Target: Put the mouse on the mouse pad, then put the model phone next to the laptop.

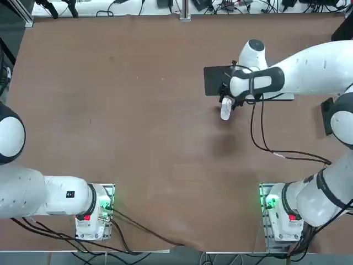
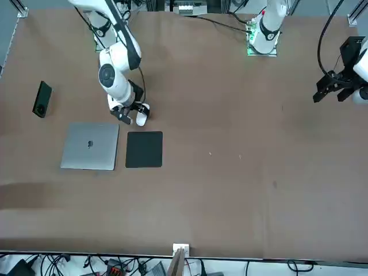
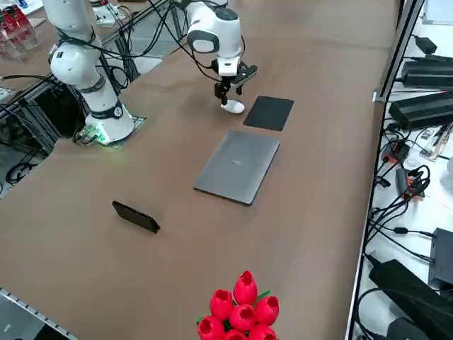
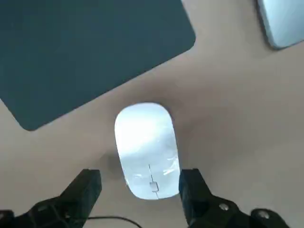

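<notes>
The right gripper hovers at the mouse, its jaws open and nothing gripped, one fingertip beside the mouse's edge and a wider gap on the other side. The white mouse lies on the brown tabletop, just off the mouse pad, in the upper right of the overhead frame, its long axis running nearly up and down there; in the wrist view its scroll-wheel end lies toward the fingers and its plain rounded end points away from them, toward the pad side. Seen from the front, the mouse sits left of centre in the upper half of the frame, directly above the black pad, with the silver laptop just left of the pad. The model phone rests in that frame's upper left, apart from the laptop, its length slanting from upper right to lower left and its camera ring at the lower end. Red tulips brighten the bottom of the right side view.
</notes>
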Controlling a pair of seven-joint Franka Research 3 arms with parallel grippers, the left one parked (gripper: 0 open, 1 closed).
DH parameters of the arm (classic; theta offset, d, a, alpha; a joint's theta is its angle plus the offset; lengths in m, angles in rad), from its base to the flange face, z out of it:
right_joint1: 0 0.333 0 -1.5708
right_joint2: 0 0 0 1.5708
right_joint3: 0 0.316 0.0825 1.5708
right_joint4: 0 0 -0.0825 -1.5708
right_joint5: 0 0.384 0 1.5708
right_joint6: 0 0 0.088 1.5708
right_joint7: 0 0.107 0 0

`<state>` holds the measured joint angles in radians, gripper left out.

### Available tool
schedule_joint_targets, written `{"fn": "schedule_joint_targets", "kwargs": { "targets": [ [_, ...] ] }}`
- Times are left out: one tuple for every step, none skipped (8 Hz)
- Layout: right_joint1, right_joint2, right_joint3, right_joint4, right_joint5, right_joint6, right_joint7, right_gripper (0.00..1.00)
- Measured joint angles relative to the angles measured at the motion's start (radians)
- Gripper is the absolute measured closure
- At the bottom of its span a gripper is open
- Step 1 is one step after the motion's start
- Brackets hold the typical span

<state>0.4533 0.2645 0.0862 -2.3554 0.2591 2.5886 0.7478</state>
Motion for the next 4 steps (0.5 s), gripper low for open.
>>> {"fn": "schedule_joint_targets", "kwargs": {
  "targets": [
    [0.014, 0.013, 0.000, -0.010, 0.000, 0.025, 0.000, 0.00],
    [0.027, 0.024, 0.000, -0.013, -0.001, 0.035, -0.001, 0.00],
    [0.034, 0.028, -0.001, -0.013, -0.002, 0.038, -0.012, 0.00],
    [0.036, 0.028, -0.001, -0.012, -0.002, 0.038, -0.026, 0.00]
  ]
}}
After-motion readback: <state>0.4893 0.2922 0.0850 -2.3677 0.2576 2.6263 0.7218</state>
